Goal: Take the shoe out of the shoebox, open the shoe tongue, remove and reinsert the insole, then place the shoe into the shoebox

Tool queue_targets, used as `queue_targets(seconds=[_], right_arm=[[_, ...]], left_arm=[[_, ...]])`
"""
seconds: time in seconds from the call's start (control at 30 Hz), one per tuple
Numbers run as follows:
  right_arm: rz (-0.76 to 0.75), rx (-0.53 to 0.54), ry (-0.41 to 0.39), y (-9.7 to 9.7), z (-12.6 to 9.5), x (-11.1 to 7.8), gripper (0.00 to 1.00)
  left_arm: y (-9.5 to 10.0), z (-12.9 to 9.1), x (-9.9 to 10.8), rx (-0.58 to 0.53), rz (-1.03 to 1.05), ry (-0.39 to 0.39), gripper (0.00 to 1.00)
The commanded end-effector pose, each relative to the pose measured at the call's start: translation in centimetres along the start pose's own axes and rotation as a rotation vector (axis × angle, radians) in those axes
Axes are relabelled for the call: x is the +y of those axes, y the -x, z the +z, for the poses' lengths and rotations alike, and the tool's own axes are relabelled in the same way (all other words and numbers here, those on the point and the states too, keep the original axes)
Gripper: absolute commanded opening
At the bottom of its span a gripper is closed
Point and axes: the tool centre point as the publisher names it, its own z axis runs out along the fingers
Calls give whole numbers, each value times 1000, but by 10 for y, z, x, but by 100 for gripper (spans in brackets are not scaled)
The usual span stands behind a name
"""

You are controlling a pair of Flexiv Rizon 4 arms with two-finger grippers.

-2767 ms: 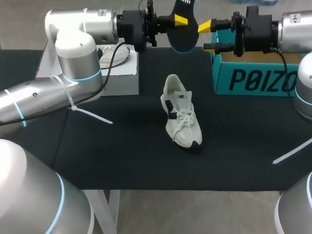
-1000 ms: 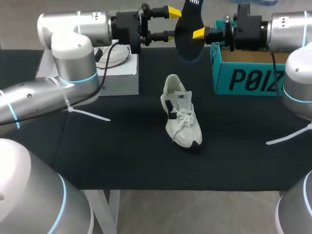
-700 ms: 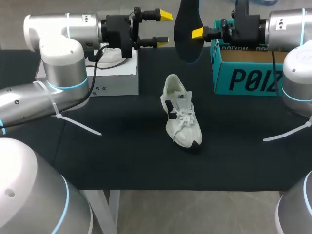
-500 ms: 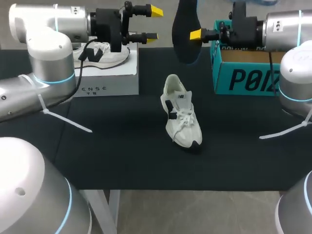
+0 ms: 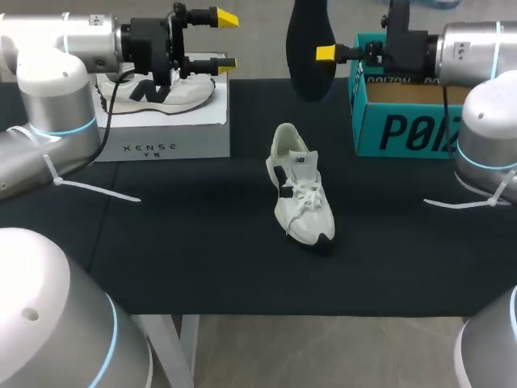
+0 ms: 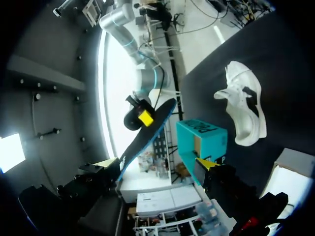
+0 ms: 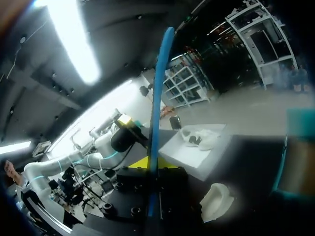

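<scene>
**Two pincers, one insole held aloft**

One white shoe (image 5: 300, 194) stands on its sole near the middle of the black worktop (image 5: 186, 242). Its heel is at 12 o'clock and its toe points toward 5 o'clock, laces on top. Neither arm touches it.

At 12 o'clock from the shoe, over the worktop's far edge, the black insole (image 5: 308, 36) hangs upright and well clear of the shoe. The right pincer (image 5: 315, 54) comes in from 3 o'clock and is clamped on the insole. In the head view one yellow fingertip (image 5: 325, 54) presses the insole's 3 o'clock face. The right wrist view shows the insole (image 7: 157, 98) edge-on, rising straight out from between that pincer's fingers.

The teal shoebox (image 5: 404, 125) sits on the worktop at 2 o'clock from the shoe, well apart from it, with its top open.

The left pincer (image 5: 225, 39) is at 10 o'clock from the shoe. Its two yellow tips are spread apart with nothing between them. They point toward the insole, which lies at 3 o'clock from them and apart.

Below the left pincer a white box (image 5: 174, 133) rests on the worktop, with a second white shoe (image 5: 157, 90) lying on top of it.

In the left wrist view the insole (image 6: 147, 129) is ahead of the pincer, with the shoebox (image 6: 202, 140) and the shoe (image 6: 244, 115) farther off.
</scene>
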Motion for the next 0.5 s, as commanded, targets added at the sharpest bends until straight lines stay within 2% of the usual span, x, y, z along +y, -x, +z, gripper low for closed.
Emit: queue_targets(seconds=[0.03,0.13,0.5], right_arm=[[-33,84,6,8,-3,-4,0],[-2,45,-28,10,-4,-6,0],[-2,45,-28,10,-4,-6,0]], left_arm=[[0,0,-1,3,1,3,100],[0,0,-1,3,1,3,100],[0,0,-1,3,1,3,100]])
